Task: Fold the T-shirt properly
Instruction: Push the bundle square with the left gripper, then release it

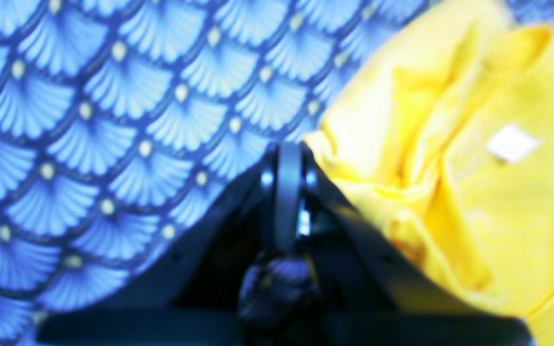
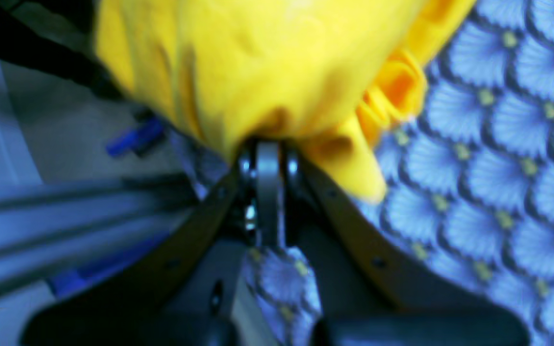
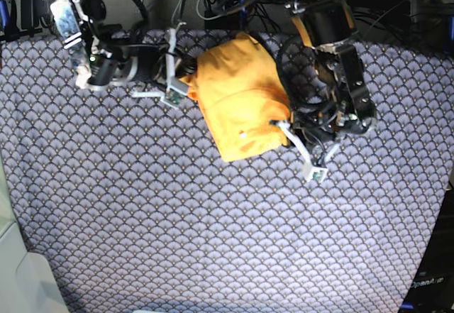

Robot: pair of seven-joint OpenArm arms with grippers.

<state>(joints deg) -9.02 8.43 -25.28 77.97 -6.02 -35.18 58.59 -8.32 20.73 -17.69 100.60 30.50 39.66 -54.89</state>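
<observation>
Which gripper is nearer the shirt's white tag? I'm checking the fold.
Left. The left gripper sits at the T-shirt edge just beside the white tag; the right gripper is at the opposite edge.

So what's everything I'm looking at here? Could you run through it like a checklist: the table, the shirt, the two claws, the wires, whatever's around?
Surface: blue-grey scallop-patterned cloth covers the table.
Job's things: yellow-orange T-shirt lies bunched in a compact, partly folded bundle near the far edge; small white tag shows on top.
Clutter: nothing seen on the cloth besides the shirt.
Grippers: right tool is shut at the shirt's edge, fabric bunched at its tip; left tool is shut beside the shirt's other edge, a grip not clearly visible.
Cables: black cables tangle behind the far edge and around both arms.
Surroundings: dark equipment at the back; pale surface at the lower left corner.
</observation>
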